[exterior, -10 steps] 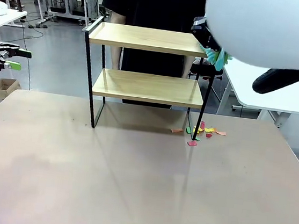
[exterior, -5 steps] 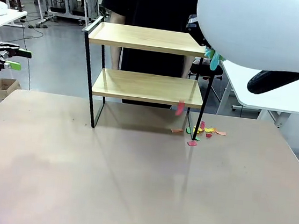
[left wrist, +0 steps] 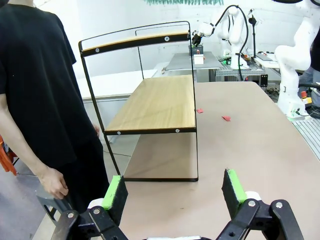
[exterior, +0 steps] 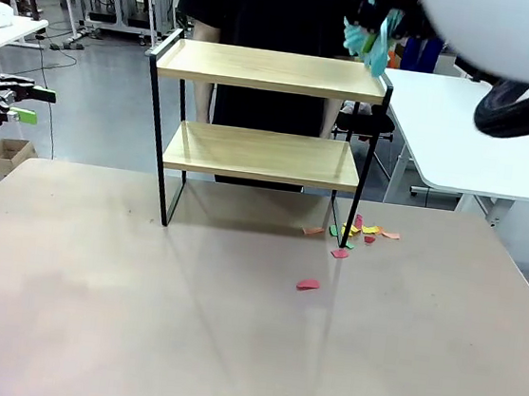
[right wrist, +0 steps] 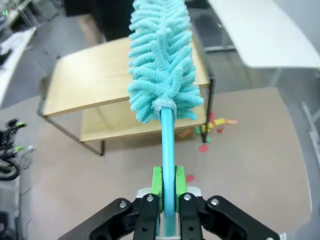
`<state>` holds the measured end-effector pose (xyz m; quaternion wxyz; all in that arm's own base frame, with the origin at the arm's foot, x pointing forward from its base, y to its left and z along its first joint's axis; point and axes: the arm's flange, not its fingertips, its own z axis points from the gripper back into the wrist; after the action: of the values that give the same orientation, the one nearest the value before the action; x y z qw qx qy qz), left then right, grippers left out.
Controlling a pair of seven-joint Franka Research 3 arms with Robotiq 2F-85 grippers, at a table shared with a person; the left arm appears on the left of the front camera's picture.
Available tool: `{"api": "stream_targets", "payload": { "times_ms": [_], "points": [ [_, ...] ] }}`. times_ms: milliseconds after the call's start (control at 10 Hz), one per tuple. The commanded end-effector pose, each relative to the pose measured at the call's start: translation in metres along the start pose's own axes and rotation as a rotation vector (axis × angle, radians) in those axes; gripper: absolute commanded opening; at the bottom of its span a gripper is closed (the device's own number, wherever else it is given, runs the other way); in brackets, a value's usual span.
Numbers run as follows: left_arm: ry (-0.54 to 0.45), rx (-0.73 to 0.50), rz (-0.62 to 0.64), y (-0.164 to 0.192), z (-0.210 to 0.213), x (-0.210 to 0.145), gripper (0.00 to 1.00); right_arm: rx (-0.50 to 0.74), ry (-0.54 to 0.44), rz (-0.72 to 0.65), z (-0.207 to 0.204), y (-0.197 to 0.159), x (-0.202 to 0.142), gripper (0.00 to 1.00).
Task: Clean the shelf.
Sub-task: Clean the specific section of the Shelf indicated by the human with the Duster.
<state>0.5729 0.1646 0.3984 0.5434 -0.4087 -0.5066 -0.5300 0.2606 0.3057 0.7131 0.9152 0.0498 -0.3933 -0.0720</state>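
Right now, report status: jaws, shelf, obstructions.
Right jaws shut on teal duster, over shelf top board, right end. Left jaws open, empty. Paper scraps on table by its right leg; person behind.

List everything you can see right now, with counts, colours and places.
Two-tier wooden shelf with black metal frame: one, light wood, far middle of table.
Beige table: one, under the shelf.
Small paper scraps: several, red, orange, yellow, green, by the shelf's right leg; one red scrap nearer.
Fluffy teal duster: one, above the top board's right end.
Person in black: one, behind the shelf.
Left hand: open, empty.
Right hand: shut on the duster's handle.
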Motion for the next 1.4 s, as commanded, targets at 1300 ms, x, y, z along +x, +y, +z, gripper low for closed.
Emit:
{"api": "stream_targets", "payload": {
  "times_ms": [1300],
  "points": [
    [0.000, 0.001, 0.000, -0.003, 0.000, 0.002, 1.00, 0.575, 0.548, 0.757, 0.013, -0.070, -0.070, 0.13]
  ]
}}
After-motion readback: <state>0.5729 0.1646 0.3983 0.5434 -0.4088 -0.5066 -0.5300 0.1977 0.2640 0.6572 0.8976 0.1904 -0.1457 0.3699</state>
